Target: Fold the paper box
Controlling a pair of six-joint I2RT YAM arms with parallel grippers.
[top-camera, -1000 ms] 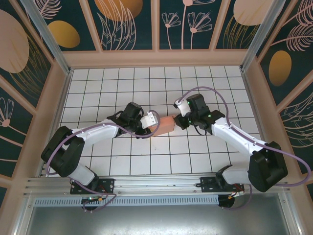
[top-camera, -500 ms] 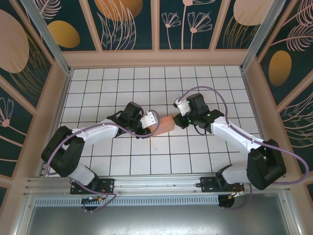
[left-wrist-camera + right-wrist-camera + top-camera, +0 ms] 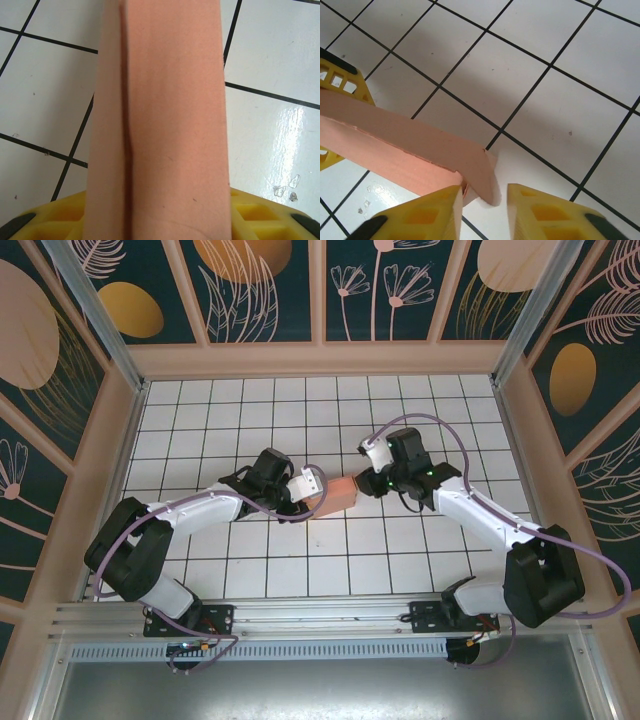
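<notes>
The paper box (image 3: 340, 496) is a salmon-pink folded piece held just above the white tiles in the middle of the table. My left gripper (image 3: 323, 498) is shut on its left end. In the left wrist view the box (image 3: 170, 125) runs up the middle between the yellow fingers (image 3: 260, 215). My right gripper (image 3: 369, 486) stands at the box's right end, open. In the right wrist view the box's rounded flap tip (image 3: 480, 170) hangs in the gap of the right gripper (image 3: 484, 202), next to the right finger. The left gripper's fingers (image 3: 342, 77) show beyond.
The white tiled floor (image 3: 400, 560) is ringed by a low wooden wall (image 3: 320, 360) with patterned panels behind it. A metal rail (image 3: 320, 615) carrying both arm bases runs along the near edge.
My right gripper's jaws have spread apart and let go of the box's right flap, and the wrist has shifted slightly. The left arm and the box have stayed where they were.
</notes>
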